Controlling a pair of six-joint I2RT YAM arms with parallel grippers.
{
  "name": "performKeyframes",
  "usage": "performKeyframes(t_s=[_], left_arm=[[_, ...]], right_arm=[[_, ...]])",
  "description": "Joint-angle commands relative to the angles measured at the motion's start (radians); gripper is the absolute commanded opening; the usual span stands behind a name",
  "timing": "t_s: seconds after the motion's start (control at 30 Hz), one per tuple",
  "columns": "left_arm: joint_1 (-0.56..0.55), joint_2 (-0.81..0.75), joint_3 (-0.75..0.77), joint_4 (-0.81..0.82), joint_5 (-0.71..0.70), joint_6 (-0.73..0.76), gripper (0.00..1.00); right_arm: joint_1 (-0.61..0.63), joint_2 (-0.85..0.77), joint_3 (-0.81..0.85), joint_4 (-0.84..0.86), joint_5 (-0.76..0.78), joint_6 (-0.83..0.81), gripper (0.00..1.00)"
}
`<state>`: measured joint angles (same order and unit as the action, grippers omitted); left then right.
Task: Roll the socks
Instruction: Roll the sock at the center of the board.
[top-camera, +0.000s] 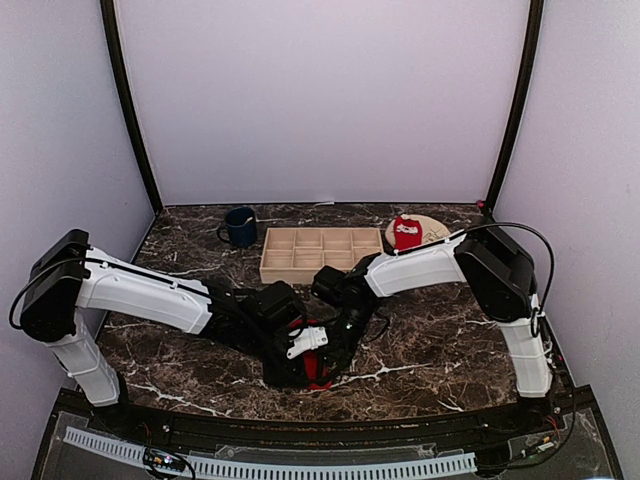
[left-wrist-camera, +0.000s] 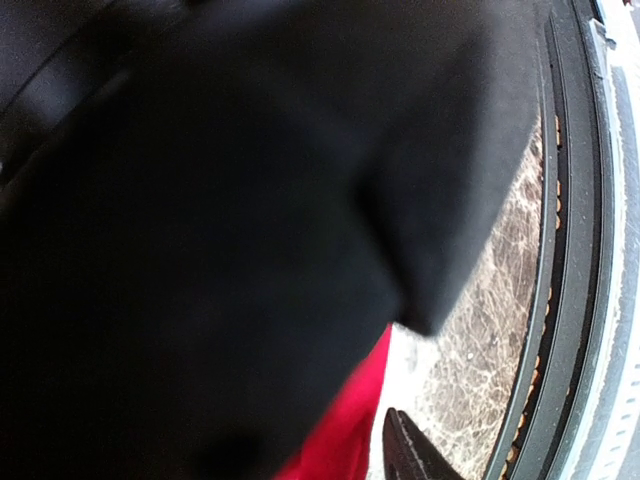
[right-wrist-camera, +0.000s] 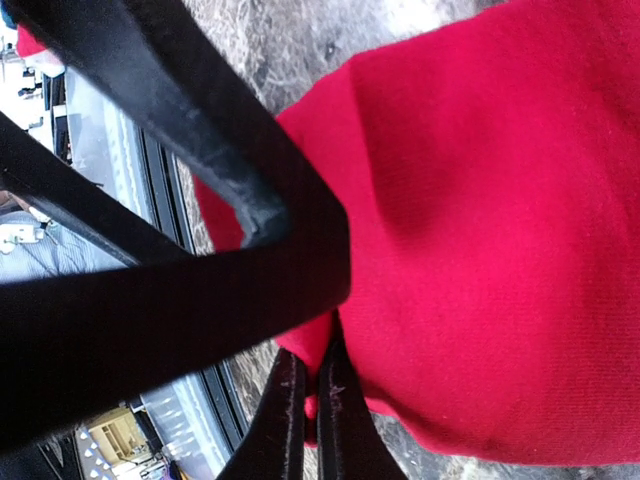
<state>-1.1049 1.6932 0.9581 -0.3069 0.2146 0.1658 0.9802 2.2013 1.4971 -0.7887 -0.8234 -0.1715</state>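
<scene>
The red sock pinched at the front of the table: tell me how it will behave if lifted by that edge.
Probably floppy: the red sock is soft knit fabric, bunched where the right gripper pinches its edge, so the rest would likely hang and drape. Likely light, being thin cloth. Unlikely to slip; the weave looks textured.

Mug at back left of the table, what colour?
The mug is dark blue. It shows best in the top external view.
</scene>
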Motion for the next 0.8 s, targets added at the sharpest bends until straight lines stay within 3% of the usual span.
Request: performKeyframes(t_s=[0.0, 0.77], left_arm=[[-0.028, 0.082, -0.034, -0.136, -0.034, -0.044, 0.44], [-0.061, 0.135, 0.012, -0.262, 0.014, -0.044, 0.39]], right_arm=[[0.007, -0.005, 0.042, 0.018, -0.066, -0.014, 0.0], [0.004, 0.014, 0.078, -0.012, -0.08, -0.036, 0.0]])
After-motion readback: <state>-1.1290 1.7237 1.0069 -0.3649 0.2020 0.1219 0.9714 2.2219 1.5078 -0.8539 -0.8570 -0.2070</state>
